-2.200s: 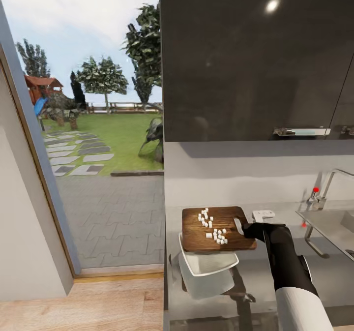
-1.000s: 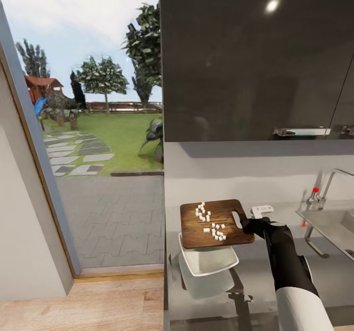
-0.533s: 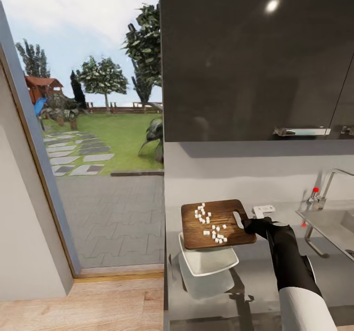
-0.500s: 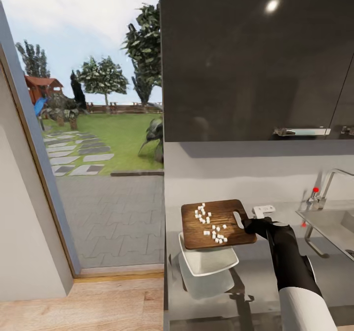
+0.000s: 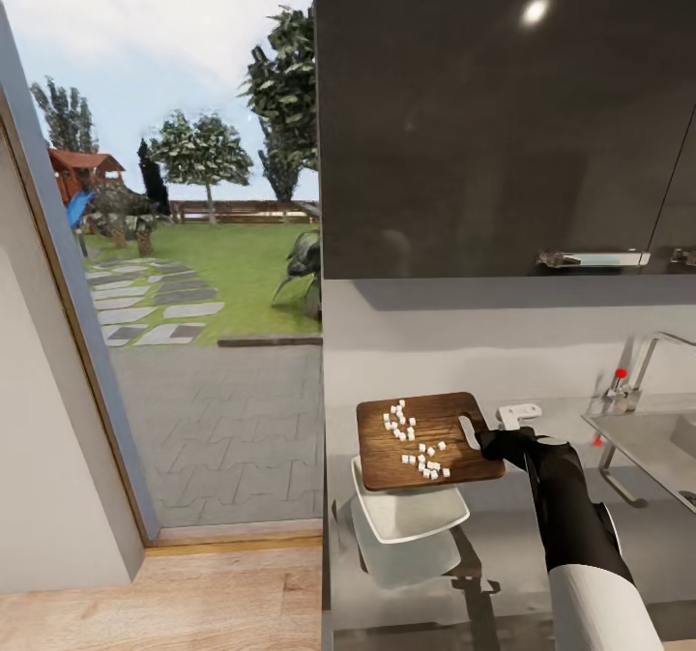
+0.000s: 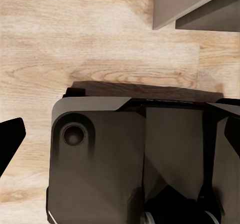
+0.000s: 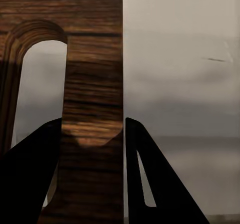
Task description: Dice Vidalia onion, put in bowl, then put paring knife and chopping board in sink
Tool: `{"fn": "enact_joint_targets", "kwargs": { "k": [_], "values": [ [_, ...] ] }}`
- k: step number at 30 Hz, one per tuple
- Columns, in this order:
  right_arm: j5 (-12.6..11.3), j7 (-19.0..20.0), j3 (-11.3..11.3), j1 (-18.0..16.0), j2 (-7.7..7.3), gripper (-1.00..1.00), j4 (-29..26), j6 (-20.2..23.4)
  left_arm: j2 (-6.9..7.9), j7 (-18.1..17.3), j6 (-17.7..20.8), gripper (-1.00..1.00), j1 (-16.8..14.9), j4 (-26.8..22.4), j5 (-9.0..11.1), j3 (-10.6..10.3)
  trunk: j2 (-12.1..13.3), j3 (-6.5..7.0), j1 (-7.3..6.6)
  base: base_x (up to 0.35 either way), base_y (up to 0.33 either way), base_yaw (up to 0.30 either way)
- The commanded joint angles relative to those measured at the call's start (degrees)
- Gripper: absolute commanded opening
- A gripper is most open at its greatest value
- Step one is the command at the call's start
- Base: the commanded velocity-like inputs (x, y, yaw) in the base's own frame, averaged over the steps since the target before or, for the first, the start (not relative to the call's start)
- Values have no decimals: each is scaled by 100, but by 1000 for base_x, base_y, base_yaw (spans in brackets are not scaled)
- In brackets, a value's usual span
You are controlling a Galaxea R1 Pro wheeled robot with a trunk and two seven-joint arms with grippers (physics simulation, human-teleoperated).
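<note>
At the board's handle end, my right gripper [image 5: 480, 438] is clamped on the chopping board [image 5: 425, 441], one finger [image 7: 30, 179] on each side of the wooden strip beside the handle slot. I hold the board lifted above the bowl [image 5: 406, 516], which sits on the countertop [image 5: 522, 545] at its left end, with the diced onion [image 5: 411, 436] scattered loose across the top. The board looks stiff and fairly light, but gripped at one edge it may sag or twist. The cubes should slide off easily once I tilt it. I cannot tell my left gripper's state from its wrist camera, which looks down at the wood floor [image 6: 75, 34].
</note>
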Motion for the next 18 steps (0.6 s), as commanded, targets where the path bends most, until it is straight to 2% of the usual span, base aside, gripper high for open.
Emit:
{"fn": "enact_joint_targets", "kwargs": {
  "k": [1,9,18],
  "values": [
    [51,59,-18,-4,6,-100,-6,0,-6,-36,-34,100,-8,29,61,-46,-5,-3,2,0,0,0],
    [32,61,-19,-4,14,-100,-6,-120,-9,-36,-34,100,-8,29,61,-46,-5,-3,2,0,0,0],
    [-231,54,-18,-4,12,-100,-6,-124,-10,-36,-34,100,-8,29,61,-46,-5,-3,2,0,0,0]
  ]
}}
